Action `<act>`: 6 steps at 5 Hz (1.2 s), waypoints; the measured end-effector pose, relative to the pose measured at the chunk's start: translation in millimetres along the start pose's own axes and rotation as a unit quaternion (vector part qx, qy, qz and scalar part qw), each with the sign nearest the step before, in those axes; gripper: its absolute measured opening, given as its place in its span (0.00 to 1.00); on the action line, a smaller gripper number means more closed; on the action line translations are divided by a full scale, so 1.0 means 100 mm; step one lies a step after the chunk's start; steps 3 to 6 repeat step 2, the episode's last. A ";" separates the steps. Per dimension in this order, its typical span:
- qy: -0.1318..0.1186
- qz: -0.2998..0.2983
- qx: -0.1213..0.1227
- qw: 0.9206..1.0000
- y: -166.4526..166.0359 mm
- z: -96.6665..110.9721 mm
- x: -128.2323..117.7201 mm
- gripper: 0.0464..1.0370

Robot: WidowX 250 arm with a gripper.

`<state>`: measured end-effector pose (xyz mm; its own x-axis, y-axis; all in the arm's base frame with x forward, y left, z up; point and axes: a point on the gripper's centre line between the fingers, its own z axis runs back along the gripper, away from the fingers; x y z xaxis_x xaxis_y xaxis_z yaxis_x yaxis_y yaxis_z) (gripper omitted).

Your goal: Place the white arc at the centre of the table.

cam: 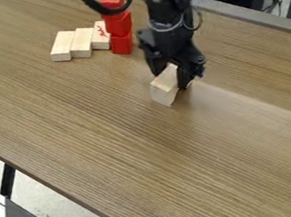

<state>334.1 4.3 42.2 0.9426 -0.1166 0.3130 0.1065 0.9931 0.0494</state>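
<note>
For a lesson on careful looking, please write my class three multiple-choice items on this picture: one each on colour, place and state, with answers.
1. What colour is the tower beside the pale blocks?
A) Blue
B) Green
C) Red

2. Where is the white arc?
A) On top of the tower
B) Between the fingers of the gripper
C) Among the pale blocks

3. How is the tower?
A) Upright
B) Toppled
C) Taken apart

1 C: its blocks are all red.
2 B: a finger shows on either side of it.
3 A: its blocks sit one above another.
</note>
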 end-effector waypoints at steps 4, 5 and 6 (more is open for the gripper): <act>-0.069 0.040 -0.010 0.997 0.20 0.53 0.16 0.96; -0.069 0.040 -0.010 0.997 0.20 0.53 0.16 0.96; -0.069 0.040 -0.010 0.997 0.20 0.53 0.16 0.96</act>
